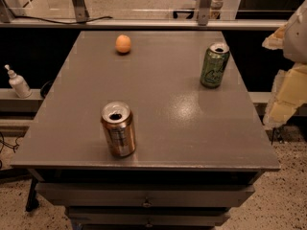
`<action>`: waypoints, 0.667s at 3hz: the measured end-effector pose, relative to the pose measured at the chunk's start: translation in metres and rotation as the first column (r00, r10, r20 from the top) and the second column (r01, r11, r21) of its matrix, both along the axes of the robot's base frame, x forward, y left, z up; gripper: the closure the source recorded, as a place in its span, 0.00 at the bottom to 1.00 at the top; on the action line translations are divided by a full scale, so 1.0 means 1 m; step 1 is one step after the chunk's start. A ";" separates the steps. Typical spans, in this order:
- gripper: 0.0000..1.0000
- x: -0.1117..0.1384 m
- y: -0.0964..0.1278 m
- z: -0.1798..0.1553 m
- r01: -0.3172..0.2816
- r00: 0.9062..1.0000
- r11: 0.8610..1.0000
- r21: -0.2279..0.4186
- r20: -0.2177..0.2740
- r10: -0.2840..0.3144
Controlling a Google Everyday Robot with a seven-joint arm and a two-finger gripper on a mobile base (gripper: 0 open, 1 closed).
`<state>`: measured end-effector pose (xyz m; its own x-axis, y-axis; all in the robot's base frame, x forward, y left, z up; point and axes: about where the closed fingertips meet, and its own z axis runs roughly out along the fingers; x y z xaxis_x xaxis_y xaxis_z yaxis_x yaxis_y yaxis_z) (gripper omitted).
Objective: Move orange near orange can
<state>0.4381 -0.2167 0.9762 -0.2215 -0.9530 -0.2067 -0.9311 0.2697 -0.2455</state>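
The orange (123, 43) is a small round fruit near the back edge of the grey table (163, 95), left of centre. The orange can (118, 129), copper-coloured with an open silver top, stands upright near the table's front edge, left of centre. The two are far apart, with bare tabletop between them. My gripper (287, 80) shows as pale shapes at the right edge of the view, beside the table's right side. It is away from both the orange and the can and holds nothing that I can see.
A green can (214, 65) stands upright at the right side of the table. A white pump bottle (18, 83) stands on a ledge to the left. Drawers (146, 200) sit under the front edge. A rail and glass run behind the table.
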 end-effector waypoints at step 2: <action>0.00 0.013 0.004 0.003 0.008 1.000 0.998 0.065 0.025 -0.010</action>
